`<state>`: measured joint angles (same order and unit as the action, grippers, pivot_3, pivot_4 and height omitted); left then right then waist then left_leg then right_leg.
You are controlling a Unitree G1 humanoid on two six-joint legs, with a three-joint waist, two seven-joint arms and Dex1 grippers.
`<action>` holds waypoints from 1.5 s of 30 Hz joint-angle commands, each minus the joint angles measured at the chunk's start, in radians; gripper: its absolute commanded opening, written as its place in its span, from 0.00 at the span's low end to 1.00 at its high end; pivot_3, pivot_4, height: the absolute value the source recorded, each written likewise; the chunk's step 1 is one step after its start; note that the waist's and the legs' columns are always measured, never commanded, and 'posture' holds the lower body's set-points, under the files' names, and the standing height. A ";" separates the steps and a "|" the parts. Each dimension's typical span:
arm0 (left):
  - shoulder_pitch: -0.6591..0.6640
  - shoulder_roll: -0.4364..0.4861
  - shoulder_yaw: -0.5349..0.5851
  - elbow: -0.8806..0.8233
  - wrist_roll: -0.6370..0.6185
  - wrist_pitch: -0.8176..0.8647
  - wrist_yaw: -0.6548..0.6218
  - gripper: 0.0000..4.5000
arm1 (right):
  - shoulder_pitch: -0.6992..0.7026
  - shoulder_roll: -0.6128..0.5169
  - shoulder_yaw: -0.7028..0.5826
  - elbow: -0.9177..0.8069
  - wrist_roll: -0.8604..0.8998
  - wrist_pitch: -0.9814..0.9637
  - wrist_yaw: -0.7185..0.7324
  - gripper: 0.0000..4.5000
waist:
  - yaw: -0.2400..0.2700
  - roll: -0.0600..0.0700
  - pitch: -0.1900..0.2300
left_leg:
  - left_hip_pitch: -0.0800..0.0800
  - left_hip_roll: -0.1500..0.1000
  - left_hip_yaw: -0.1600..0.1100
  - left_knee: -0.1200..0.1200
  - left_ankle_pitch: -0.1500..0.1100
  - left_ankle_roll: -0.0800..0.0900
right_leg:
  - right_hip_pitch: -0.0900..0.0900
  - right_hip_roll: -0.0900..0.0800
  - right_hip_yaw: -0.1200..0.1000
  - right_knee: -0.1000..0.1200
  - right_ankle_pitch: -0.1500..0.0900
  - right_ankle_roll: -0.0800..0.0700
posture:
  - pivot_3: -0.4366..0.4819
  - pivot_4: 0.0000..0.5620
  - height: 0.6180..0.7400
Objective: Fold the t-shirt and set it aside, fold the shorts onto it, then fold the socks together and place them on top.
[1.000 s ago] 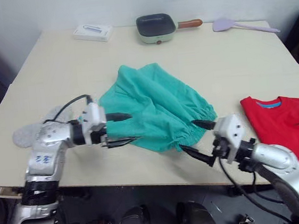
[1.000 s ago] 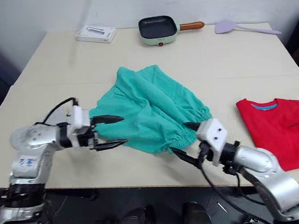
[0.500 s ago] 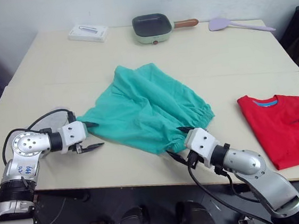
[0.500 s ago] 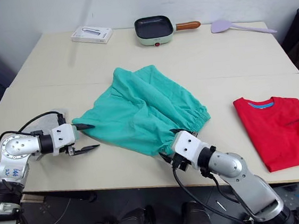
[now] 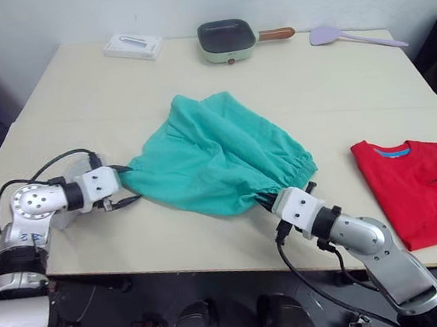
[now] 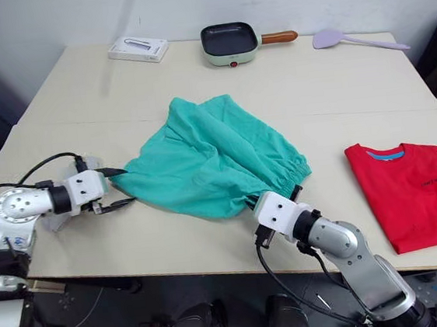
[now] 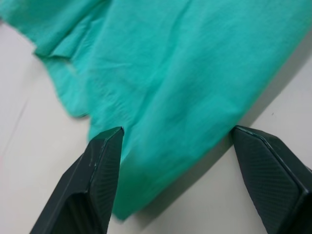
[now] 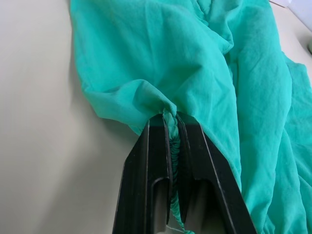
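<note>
The teal shorts [image 5: 217, 152] lie spread and rumpled in the middle of the table. My right gripper [image 8: 171, 131] is shut on their gathered waistband at the near right corner [image 5: 268, 199]. My left gripper [image 5: 124, 186] is open at the shorts' left corner, and the cloth's edge [image 7: 161, 122] lies between its two spread fingers [image 7: 102, 165]. The red t-shirt [image 5: 421, 189] lies folded at the right, near the table's front edge. The light-grey socks [image 6: 55, 222] are mostly hidden under my left arm.
At the back of the table [image 5: 79, 100] stand a white box [image 5: 132, 45], a small green pan [image 5: 226, 39] with a brown handle and a lilac spatula [image 5: 350, 36]. The table's front edge runs just below both grippers.
My right gripper has closed on the shorts' waistband. My left gripper, still open, has moved in so that the shorts' left corner lies between its fingers.
</note>
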<state>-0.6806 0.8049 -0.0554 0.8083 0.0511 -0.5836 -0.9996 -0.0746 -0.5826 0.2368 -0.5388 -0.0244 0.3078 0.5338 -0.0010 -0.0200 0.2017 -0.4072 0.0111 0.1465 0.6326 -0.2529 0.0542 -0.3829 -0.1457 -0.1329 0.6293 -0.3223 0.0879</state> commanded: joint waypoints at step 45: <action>1.121 0.358 0.535 -1.445 -0.751 1.231 -0.363 0.01 | 0.067 -0.321 -0.212 0.424 0.408 -0.496 0.804 0.00 | -0.011 0.008 0.003 | 0.003 0.003 -0.001 0.012 -0.016 -0.002 | 0.006 -0.002 0.003 -0.002 -0.001 -0.002 | 0.48 0.27 1.00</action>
<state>0.4433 1.1465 0.4345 -0.6222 -0.6756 0.6222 -1.3506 -0.0200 -0.8863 0.0539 -0.1013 0.3768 -0.1726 1.3211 -0.0122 -0.0120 0.2050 -0.4046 0.0142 0.1458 0.6450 -0.2685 0.0518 -0.3766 -0.1472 -0.1302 0.6270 -0.3233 0.0861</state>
